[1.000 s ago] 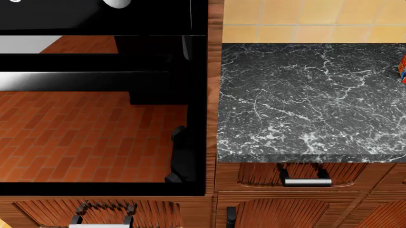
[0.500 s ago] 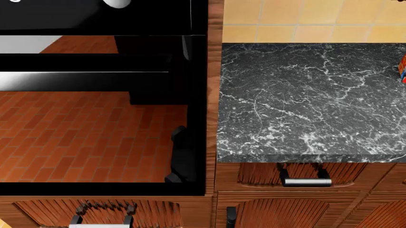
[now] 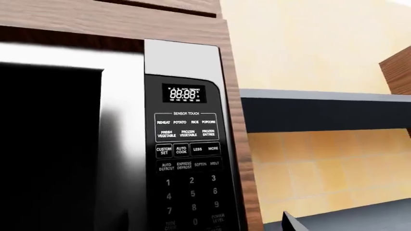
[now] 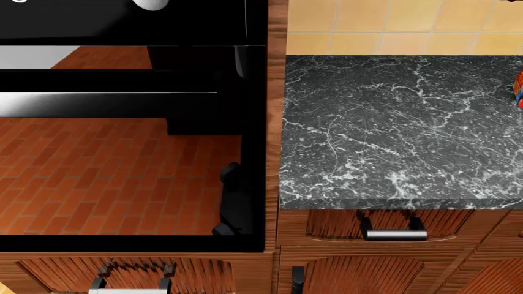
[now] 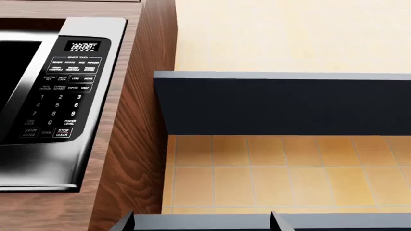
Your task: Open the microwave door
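The microwave is built into a wooden cabinet. Its door [image 3: 57, 154] is a dark glass window in a silver frame, lying flush with the black keypad panel [image 3: 189, 159]. In the right wrist view the microwave door [image 5: 16, 82] sits off to the side, beside the keypad [image 5: 67, 91]. Both dark fingertips of the left gripper show, wide apart at the bottom edge of its view, holding nothing. My right gripper [image 5: 200, 222] is open and empty, facing the tiled wall beside the cabinet. Neither gripper appears in the head view.
The head view looks down on a glossy black oven front [image 4: 131, 122] with a silver bar [image 4: 106, 104], a dark marble counter [image 4: 400, 128] and wooden drawers with metal handles [image 4: 395, 234]. A dark shelf [image 5: 282, 103] crosses the yellow tiled wall [image 5: 270, 173] beside the microwave cabinet.
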Controlling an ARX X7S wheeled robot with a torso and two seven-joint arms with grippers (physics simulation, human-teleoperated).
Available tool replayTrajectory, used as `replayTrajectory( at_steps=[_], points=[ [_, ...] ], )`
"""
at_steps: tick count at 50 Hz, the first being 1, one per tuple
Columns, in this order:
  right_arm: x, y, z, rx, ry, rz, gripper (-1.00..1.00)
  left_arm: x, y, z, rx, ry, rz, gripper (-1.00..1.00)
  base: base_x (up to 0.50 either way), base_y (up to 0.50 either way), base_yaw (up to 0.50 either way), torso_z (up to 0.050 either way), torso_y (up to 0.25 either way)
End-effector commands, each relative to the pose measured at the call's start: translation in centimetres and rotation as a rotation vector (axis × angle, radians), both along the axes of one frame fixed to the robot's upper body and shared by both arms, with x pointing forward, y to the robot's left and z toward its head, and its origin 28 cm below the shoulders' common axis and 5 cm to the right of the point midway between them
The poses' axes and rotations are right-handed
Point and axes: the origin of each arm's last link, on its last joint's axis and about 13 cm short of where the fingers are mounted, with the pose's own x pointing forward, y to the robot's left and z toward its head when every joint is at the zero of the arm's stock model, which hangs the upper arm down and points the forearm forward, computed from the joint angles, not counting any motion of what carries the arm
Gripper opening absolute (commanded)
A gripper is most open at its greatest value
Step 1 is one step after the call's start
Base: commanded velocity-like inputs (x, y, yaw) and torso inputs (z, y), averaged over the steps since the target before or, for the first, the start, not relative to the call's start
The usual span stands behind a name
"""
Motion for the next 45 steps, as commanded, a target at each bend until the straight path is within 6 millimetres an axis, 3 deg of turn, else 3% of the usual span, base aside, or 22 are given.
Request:
replayTrajectory(
  at_steps=[1,10,22,35,45],
  points=[
    [0.1,0.0,-0.1,-0.001,0.002,0.001,1.0,-2.9,0.4,-1.0,0.013,-0.058,0.001,1.0,0.0,0.0,0.0,0.0,0.0],
    [0.1,0.2,-0.1,-0.004,0.002,0.002,1.0,-4.5,0.6,-1.2,0.011,-0.082,-0.009,1.0,0.0,0.0,0.0,0.0,0.0],
    [0.0,0.1,-0.1,-0.003,0.001,-0.001,1.0,-5.1,-0.2,-1.6,0.026,-0.087,-0.046,1.0,0.0,0.0,0.0,0.0,0.0],
    [-0.2,0.0,0.0,-0.003,-0.002,-0.001,1.0,-3.5,-2.9,-2.2,0.063,-0.031,-0.128,1.0,0.0,0.0,0.0,0.0,0.0],
    [-0.2,-0.2,0.2,-0.002,-0.005,-0.004,1.0,-0.5,-4.0,-2.0,0.038,0.035,-0.11,1.0,0.0,0.0,0.0,0.0,0.0]
  ],
)
